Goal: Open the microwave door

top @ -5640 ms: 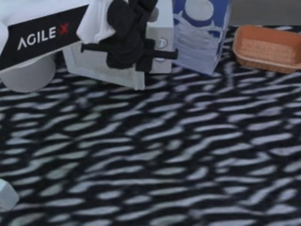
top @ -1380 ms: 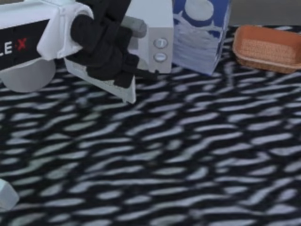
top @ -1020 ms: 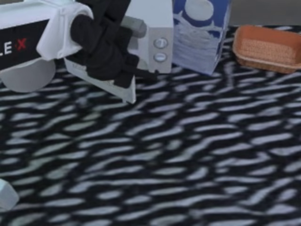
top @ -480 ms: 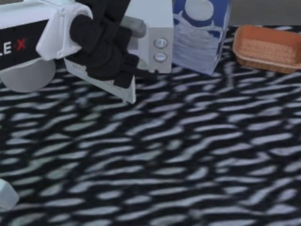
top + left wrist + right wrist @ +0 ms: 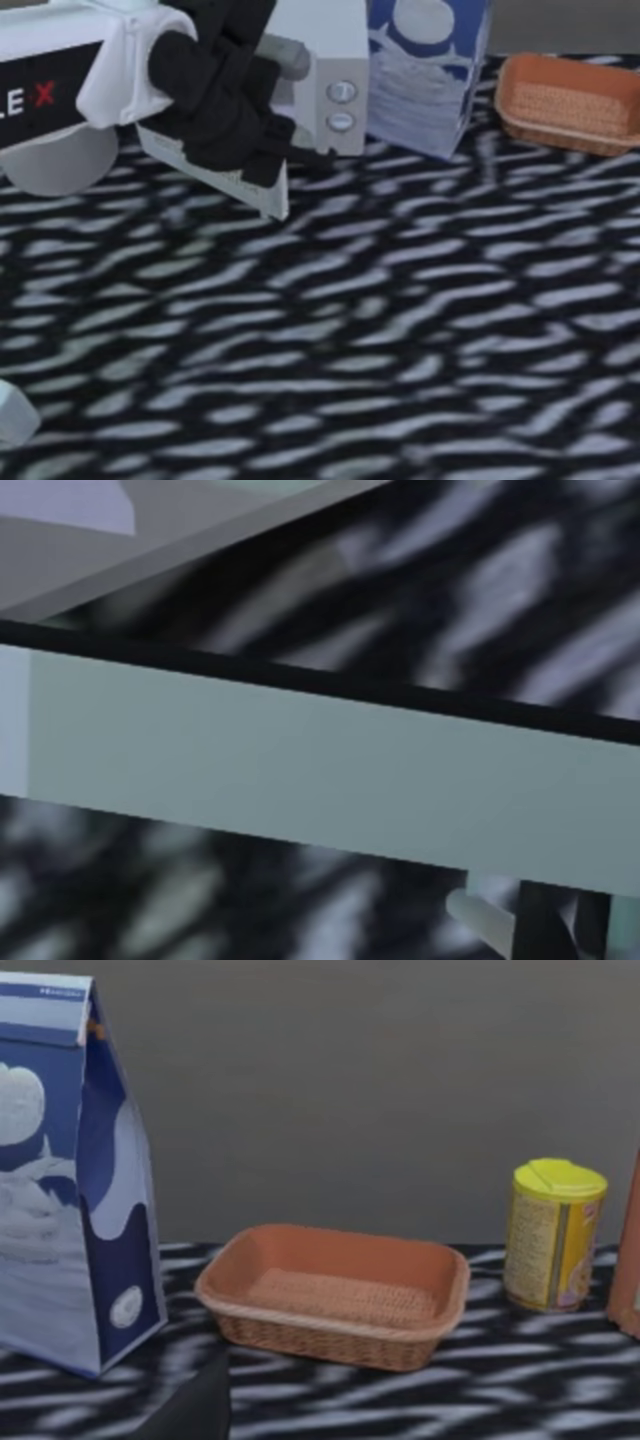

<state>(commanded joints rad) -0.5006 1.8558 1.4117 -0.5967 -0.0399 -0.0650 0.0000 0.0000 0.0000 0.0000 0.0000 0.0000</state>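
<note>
Gripping the microwave door (image 5: 262, 196) at its swung-out edge, left gripper (image 5: 268, 160) jaws clamped.

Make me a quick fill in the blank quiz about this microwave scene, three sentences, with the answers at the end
1. The microwave door is swung partly ____.
2. The arm working at the microwave is the ____ one, its gripper at the door's free edge.
3. Between the microwave and the brown basket stands a blue-and-white ____.

Answers: open; left; carton
</note>
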